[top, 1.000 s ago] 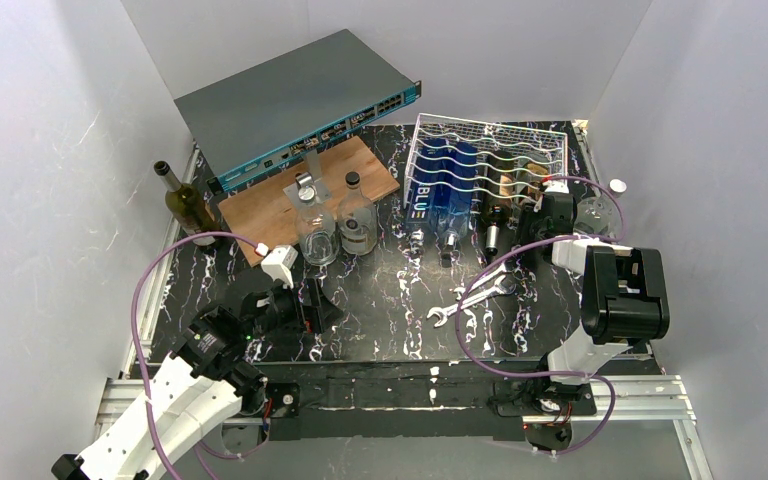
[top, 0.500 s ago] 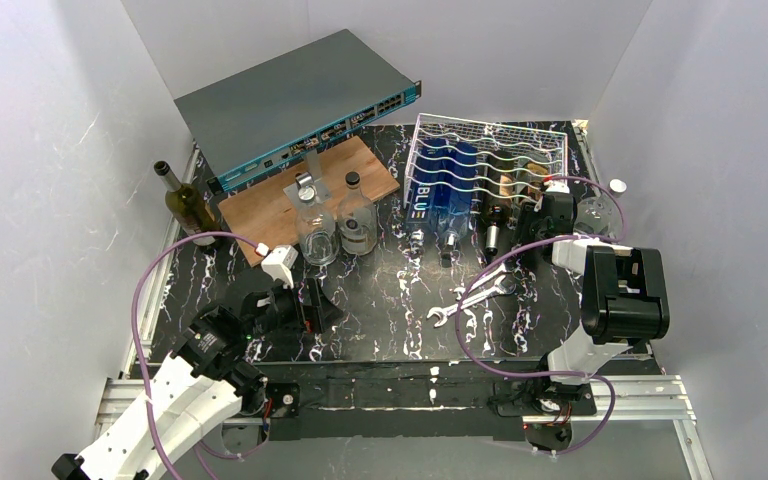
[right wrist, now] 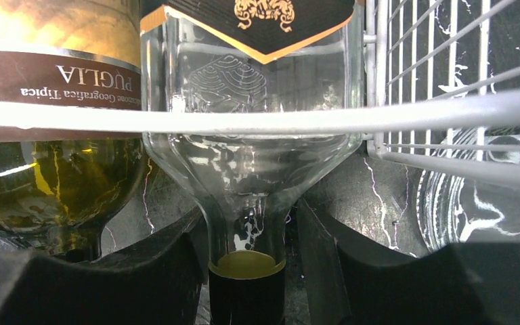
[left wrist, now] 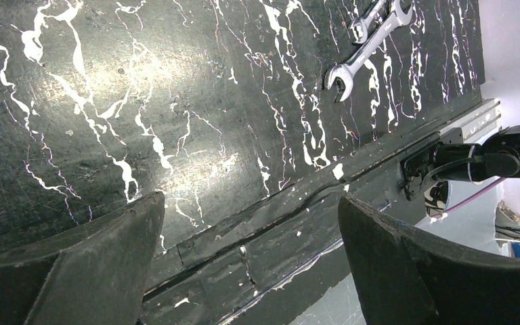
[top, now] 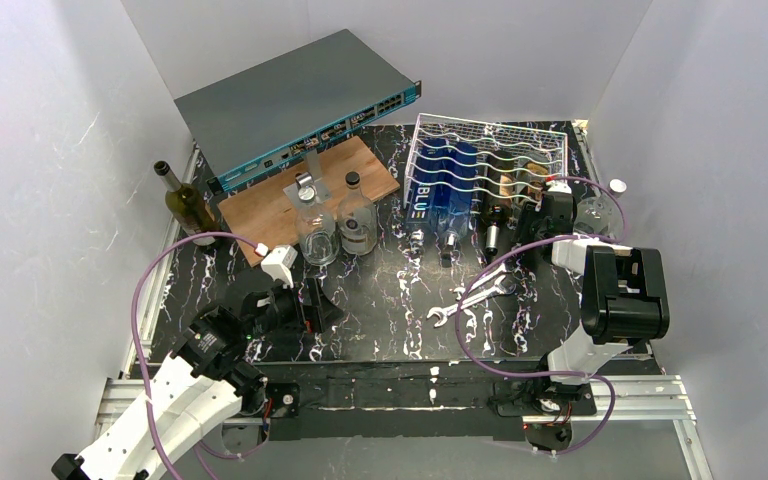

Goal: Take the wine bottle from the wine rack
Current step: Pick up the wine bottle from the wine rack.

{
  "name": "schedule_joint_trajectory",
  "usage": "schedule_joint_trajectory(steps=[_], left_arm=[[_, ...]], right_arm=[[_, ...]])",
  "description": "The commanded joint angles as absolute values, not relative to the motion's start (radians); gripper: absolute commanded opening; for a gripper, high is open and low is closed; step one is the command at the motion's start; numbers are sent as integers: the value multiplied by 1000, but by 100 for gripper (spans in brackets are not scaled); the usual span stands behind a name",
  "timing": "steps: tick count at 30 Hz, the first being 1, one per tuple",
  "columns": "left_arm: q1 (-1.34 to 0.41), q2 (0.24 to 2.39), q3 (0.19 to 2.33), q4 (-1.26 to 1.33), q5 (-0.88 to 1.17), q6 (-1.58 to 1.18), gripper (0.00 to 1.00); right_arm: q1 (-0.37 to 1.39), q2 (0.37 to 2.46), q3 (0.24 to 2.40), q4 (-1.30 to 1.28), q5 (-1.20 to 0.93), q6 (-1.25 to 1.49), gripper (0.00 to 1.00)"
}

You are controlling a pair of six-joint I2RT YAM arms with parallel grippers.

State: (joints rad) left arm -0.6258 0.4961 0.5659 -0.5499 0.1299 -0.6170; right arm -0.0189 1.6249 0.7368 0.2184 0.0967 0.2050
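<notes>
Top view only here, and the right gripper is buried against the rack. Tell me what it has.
Observer: The right gripper straddles the neck of a clear bottle lying in the rack. Whether it pinches the neck, I cannot tell.
Operator: Name the neighbour.
Observer: A Puglia bottle, yellow-green, lies beside it, on the left of the wrist picture.
Operator: Report the left gripper.
Observer: The left gripper is open with nothing between its fingers, over the table.
</notes>
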Motion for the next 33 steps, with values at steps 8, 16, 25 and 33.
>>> schedule_joint_trajectory(steps=[8, 16, 25, 33], left_arm=[[-628, 491, 572, -560, 129, -633, 99], [-629, 501, 580, -560, 133, -638, 99], [-630, 480, 569, -565, 133, -647, 99], [-629, 484, 578, -570, 134, -645, 99]], right_arm=[[-20, 1635, 790, 316, 125, 251, 55], [-20, 1600, 775, 331, 104, 261, 53], [-21, 1605, 786, 313, 111, 261, 58], [-23, 1651, 803, 301, 106, 250, 47]])
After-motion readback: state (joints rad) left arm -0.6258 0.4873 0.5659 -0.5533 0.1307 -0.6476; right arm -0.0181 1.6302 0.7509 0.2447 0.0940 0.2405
